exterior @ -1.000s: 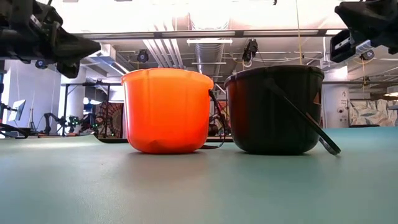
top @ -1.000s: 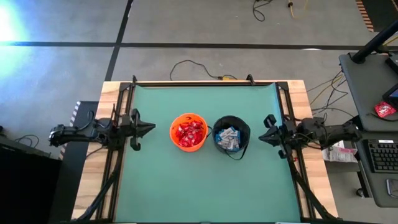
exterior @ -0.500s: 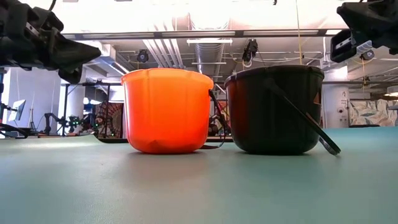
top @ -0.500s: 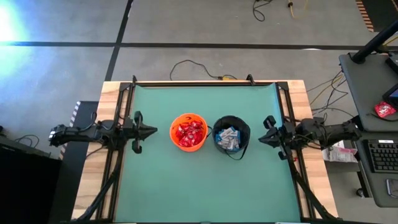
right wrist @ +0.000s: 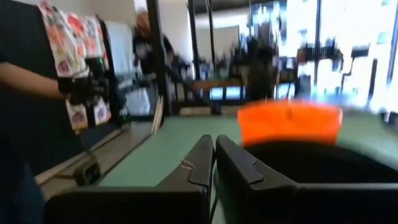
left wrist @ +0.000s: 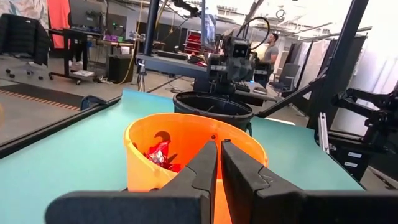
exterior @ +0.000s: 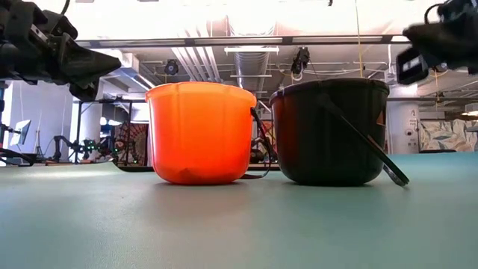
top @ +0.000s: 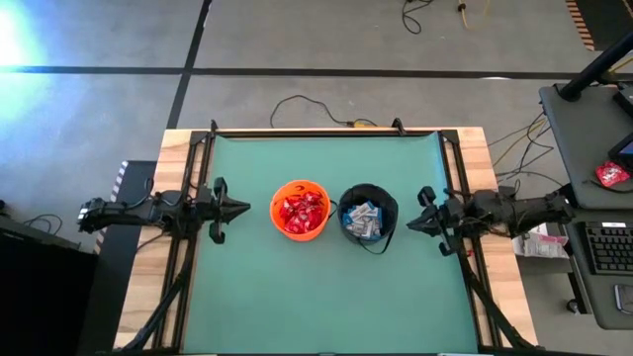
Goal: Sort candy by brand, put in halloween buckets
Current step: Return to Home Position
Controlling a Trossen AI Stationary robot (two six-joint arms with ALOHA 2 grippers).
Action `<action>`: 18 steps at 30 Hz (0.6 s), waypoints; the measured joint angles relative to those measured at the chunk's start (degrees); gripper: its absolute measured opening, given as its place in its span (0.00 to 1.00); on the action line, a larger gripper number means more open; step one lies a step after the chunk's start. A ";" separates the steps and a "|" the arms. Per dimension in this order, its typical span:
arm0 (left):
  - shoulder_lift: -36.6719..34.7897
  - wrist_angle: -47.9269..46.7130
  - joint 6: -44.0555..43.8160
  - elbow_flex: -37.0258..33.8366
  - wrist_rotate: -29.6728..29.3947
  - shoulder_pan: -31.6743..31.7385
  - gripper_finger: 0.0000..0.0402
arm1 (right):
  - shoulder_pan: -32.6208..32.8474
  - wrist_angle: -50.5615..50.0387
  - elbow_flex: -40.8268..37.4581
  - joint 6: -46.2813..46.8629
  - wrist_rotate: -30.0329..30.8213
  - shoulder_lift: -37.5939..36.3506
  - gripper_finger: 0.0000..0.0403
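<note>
Candy shows only inside the two buckets, and none shows loose on the green surface [top: 316,287]. The left arm [top: 148,210] lies along the surface's left edge and the right arm [top: 504,210] along its right edge, each well apart from the buckets. Both sets of jaws are narrowed to a thin slit and hold nothing. The left arm sits where it did half a second ago, while the right arm has shifted slightly, probably still settling. The orange bucket [exterior: 198,134] and the black bucket [exterior: 328,134] stand just beside each other mid-surface, orange nearer the left edge. Red packets [top: 301,211] fill the orange one and white-and-blue bars [top: 363,220] the black. Sorting looks finished, with only the arms' retreat to complete.
</note>
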 joint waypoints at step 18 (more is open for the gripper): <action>1.32 0.01 -0.01 0.07 0.02 0.00 0.02 | -0.02 -6.14 -0.01 -7.43 16.56 1.62 0.03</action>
